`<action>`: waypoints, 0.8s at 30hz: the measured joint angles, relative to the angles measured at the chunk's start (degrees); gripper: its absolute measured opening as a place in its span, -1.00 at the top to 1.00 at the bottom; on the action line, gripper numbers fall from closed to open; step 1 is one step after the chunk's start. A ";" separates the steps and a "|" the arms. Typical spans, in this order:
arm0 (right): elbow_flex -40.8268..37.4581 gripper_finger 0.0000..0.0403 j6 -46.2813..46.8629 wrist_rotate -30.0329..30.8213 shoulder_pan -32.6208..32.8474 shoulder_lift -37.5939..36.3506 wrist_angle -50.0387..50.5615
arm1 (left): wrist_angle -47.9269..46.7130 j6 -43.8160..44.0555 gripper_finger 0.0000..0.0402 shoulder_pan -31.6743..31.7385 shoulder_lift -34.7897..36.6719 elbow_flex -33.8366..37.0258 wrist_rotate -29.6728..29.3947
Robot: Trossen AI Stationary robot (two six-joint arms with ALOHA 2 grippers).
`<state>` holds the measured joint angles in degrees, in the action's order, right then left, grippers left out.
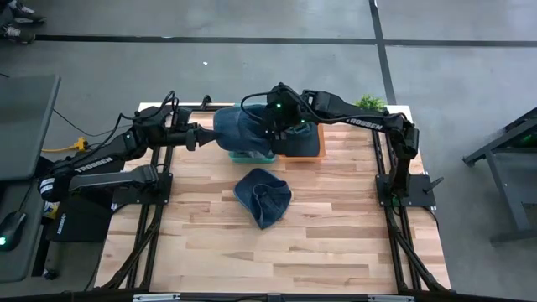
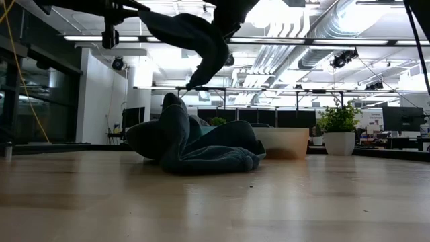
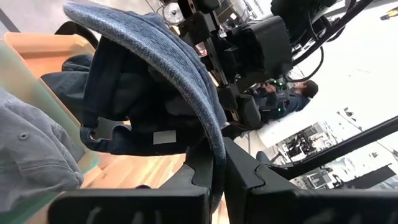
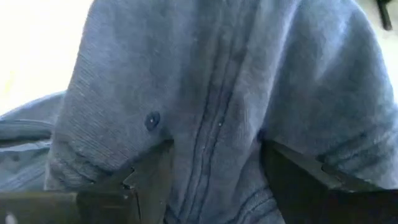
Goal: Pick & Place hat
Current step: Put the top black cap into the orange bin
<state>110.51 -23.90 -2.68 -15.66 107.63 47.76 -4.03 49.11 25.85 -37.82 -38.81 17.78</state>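
held hat: soft blue denim cap (image 1: 239,130), curved brim
left gripper (image 1: 204,137): jaws pinching its brim
right gripper (image 1: 273,127): jaws closing on its crown
spare: crumpled denim hat (image 1: 263,197) on wood surface (image 1: 336,235)

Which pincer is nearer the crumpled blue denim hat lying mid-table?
Right. The right pincer hangs just behind the crumpled blue denim hat; the left pincer sits farther off, behind and to its left.

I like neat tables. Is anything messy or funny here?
Yes. One blue hat lies crumpled and lopsided in the middle of the table, not in the bins. Another hat hangs in the air over the bins, pinched by the left gripper while the right gripper closes on it.
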 joint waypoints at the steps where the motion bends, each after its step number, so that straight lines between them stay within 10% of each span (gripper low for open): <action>1: 0.01 -0.15 0.57 0.62 -0.02 0.00 0.00 | 0.00 0.01 0.97 0.02 0.00 0.00 0.07; 16: 0.01 0.93 1.95 0.96 0.02 0.00 0.06 | -0.13 0.16 0.97 0.02 0.00 0.00 0.53; 24: 0.01 0.98 1.50 3.25 0.06 -0.09 1.56 | -0.53 0.50 0.91 0.02 -0.74 -0.02 0.53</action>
<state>110.52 -22.39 0.58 -15.60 107.54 49.32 -4.57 49.61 25.87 -38.57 -38.83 18.31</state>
